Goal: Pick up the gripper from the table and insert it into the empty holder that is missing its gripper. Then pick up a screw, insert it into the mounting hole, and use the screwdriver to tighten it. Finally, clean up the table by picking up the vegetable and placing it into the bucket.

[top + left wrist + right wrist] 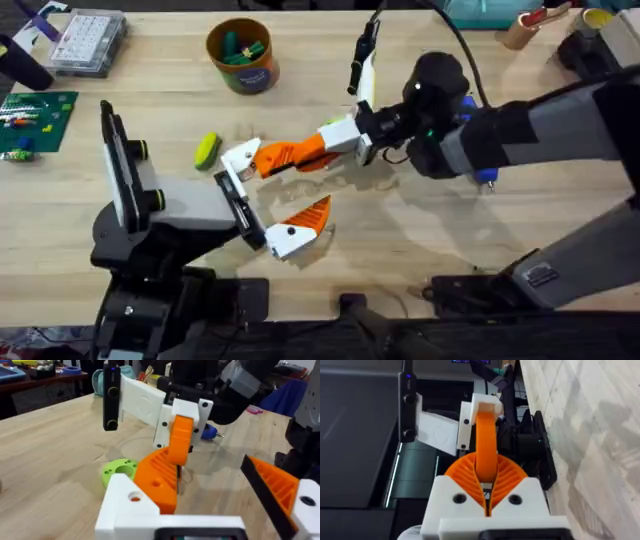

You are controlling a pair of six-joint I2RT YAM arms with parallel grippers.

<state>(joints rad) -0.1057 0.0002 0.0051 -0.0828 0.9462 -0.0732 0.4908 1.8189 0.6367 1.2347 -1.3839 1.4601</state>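
The right pincer (352, 138) is clamped on the gripper (290, 152), a ribbed orange finger held just above the tabletop (420, 240), its base at the empty holder (240, 160) on the left arm. A skewed approach could jam it against the white bracket or twist it in the grasp. The left pincer (262, 205) stands open.
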